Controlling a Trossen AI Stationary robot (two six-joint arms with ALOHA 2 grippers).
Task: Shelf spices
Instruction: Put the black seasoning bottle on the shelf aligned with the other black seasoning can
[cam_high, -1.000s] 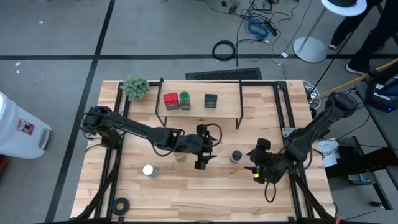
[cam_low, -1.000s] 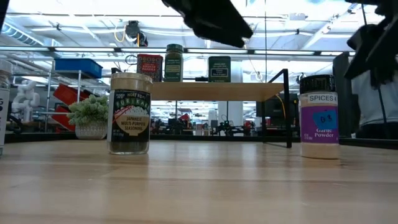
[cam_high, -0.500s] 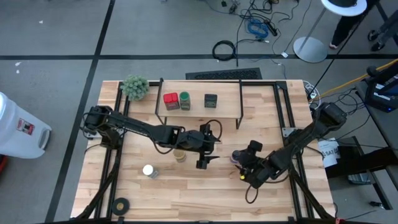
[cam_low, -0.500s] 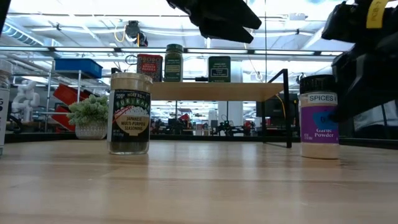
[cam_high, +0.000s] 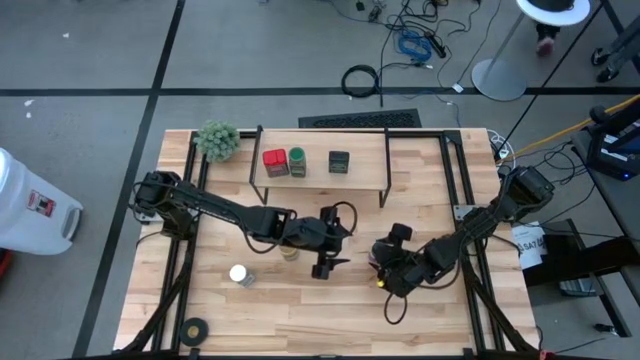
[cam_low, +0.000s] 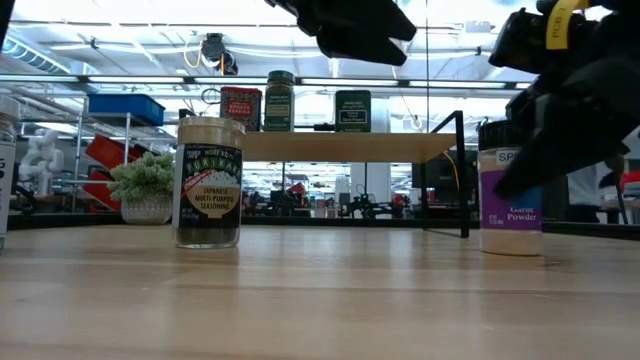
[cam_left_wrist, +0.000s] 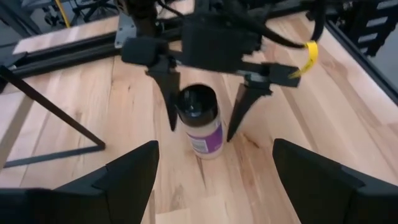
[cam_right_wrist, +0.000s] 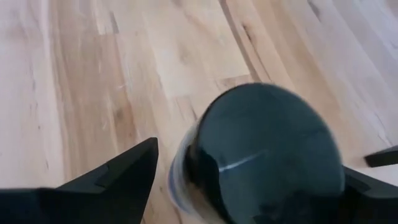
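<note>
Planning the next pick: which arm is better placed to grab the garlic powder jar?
Right. The right gripper already straddles the garlic powder jar, fingers open on either side of it, ready to close. The left gripper hovers open farther off, merely facing the jar.

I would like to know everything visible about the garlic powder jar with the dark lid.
The garlic powder jar is a small clear cylinder with a glossy black round lid and a purple label, filled with pale powder. It stands upright on the wooden tabletop, in front of the shelf and near its right end. The right pincer straddles it, open, one finger on each side; contact cannot be told. Nothing else touches it.
</note>
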